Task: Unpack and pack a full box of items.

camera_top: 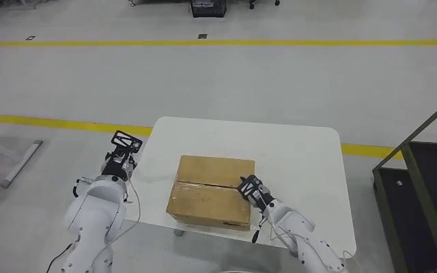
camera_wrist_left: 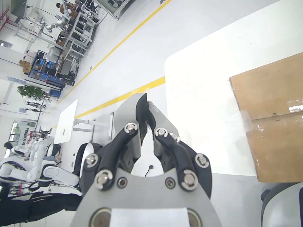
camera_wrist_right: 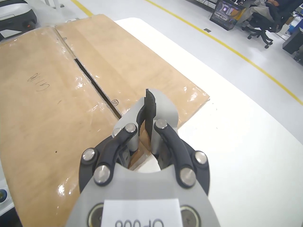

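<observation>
Faintly, an unreadable scribble (camera_wrist_right: 39, 82) marks the closed box (camera_wrist_right: 59, 124).

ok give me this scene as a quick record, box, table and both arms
box: cardboard, on the table, closed, taped
seam: narrow dark gap along the box's top
left gripper: jaws shut, empty, beyond the table's edge
right gripper: jaws shut, empty, over the box's end by the seam
</observation>
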